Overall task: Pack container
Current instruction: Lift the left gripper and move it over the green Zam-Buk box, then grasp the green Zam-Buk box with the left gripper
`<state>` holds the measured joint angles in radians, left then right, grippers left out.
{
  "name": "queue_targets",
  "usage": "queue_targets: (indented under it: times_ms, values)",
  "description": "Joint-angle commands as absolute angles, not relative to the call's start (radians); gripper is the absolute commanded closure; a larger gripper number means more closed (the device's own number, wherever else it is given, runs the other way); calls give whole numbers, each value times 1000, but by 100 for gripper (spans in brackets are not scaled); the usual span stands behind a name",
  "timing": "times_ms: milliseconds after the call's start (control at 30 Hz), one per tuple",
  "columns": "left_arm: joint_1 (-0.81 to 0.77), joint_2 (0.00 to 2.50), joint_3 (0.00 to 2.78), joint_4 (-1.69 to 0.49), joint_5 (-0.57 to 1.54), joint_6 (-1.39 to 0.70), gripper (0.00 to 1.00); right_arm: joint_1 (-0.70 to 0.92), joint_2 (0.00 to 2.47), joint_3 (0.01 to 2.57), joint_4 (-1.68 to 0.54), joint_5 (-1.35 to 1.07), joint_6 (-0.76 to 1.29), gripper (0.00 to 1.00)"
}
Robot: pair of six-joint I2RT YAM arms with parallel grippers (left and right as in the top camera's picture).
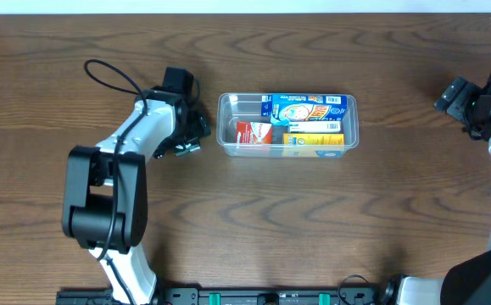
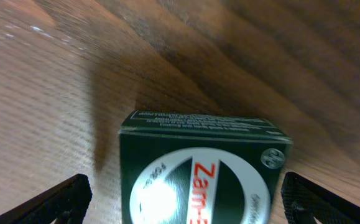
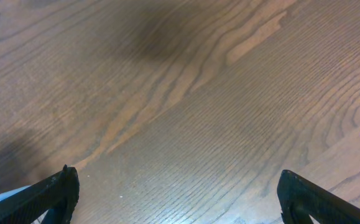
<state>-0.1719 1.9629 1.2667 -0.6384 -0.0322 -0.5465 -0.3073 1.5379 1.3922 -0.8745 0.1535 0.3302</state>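
Note:
The clear plastic container (image 1: 226, 127) lies mid-table and holds a blue box (image 1: 309, 108), a red box (image 1: 253, 133) and a yellow box (image 1: 313, 140). A dark green box with a white round label and red lettering (image 2: 198, 168) stands on the table just left of the container. My left gripper (image 2: 183, 199) is open around it, with a gap at the left finger and the right finger close to the box edge. In the overhead view the left gripper (image 1: 191, 135) mostly hides this box. My right gripper (image 3: 180, 199) is open and empty over bare wood, at the far right (image 1: 457, 97).
The container's back-left corner (image 1: 238, 106) has free room. The left arm's black cable (image 1: 114, 76) loops over the table behind the arm. The wooden table (image 1: 270, 220) stretches on all sides.

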Motion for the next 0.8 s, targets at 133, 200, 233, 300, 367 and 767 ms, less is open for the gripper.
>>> queue_targets:
  times_ms: [133,200,233,300,367,767]
  values:
    - [-168,1997,1259,-622,-33,-490,2,-313,1538,1399,-876,161,344,1]
    - [-168,1998,1259,-621,-33,-490,7,-313,1538,1399,-876,161,344,1]
    - [-168,1998,1259,-620,-33,-488,12,-313,1538,1399,-876,161,344,1]
    - [-168,1998,1259,-619,-33,-486,23,-313,1538,1399,-876,160,344,1]
    - [-168,1998,1259,-620,-33,-486,29,-313,1538,1399,-876,161,344,1]
    - [-168,1995,1341,-712,-34,-436,36,-313,1538,1399,-876,161,344,1]
